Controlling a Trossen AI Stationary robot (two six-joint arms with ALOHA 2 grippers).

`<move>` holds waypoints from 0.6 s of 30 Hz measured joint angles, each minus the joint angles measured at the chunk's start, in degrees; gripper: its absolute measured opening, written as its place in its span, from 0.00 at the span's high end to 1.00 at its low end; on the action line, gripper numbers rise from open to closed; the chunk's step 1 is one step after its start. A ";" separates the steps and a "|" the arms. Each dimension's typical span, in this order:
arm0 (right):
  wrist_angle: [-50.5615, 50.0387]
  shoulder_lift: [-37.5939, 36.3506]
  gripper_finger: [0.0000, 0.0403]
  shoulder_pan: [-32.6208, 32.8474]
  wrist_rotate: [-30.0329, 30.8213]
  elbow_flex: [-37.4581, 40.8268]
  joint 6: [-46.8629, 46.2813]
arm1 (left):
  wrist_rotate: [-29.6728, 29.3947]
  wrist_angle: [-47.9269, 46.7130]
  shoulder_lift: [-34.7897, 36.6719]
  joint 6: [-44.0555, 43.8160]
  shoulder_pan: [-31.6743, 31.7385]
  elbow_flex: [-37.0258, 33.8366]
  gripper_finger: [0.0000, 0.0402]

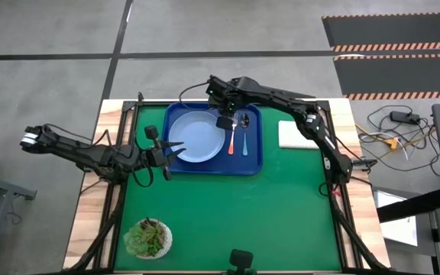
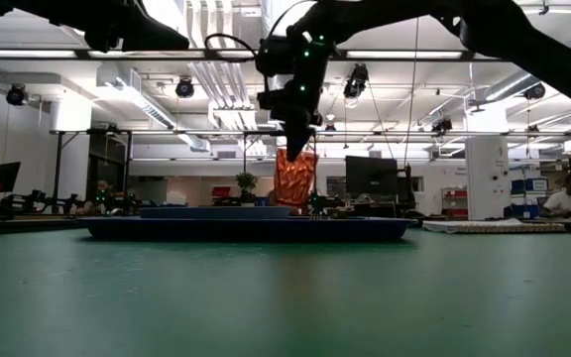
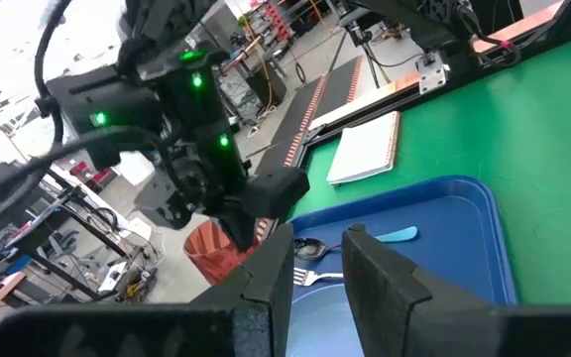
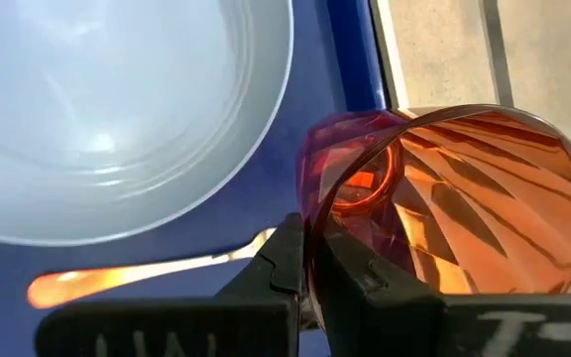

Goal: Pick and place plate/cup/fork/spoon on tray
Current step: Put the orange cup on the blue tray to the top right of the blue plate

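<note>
Right gripper (image 1: 224,122) is pinching the cup (image 2: 295,178) by its rim, one of the fingers (image 4: 284,260) inside and one outside, holding it just above the far edge of the tray (image 1: 255,162), likely for setting down. Plate (image 1: 197,137), fork (image 1: 232,140) and spoon (image 1: 244,139) are already lying in the tray, leaving only a narrow free strip beyond the cutlery. Left gripper (image 1: 166,155) is waiting, fingers apart, at the tray's near-left corner; a white pad (image 1: 295,135) and potted succulent (image 1: 148,238) are sitting elsewhere on the bench (image 1: 243,221).

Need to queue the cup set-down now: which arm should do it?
Right. Its tool already grips the cup by the rim above the tray, beside the plate. The left tool sits off the tray's edge, empty.
</note>
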State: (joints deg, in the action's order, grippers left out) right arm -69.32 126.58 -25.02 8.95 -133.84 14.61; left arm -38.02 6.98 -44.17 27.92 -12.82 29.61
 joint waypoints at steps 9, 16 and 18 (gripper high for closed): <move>-0.37 3.00 0.98 -0.60 -0.46 0.09 1.78 | -0.02 -0.02 0.07 0.00 0.00 0.00 0.83; 0.83 2.81 0.94 -0.54 -1.21 0.09 2.49 | -0.02 -0.02 0.07 0.00 0.00 -0.02 0.83; 0.87 2.76 0.91 -0.56 -2.41 0.05 2.03 | -0.02 -0.02 0.07 0.00 0.00 -0.02 0.83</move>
State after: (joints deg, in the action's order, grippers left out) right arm -68.45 129.34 -25.58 6.54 -133.79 16.64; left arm -38.04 6.96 -44.10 27.92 -12.82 29.58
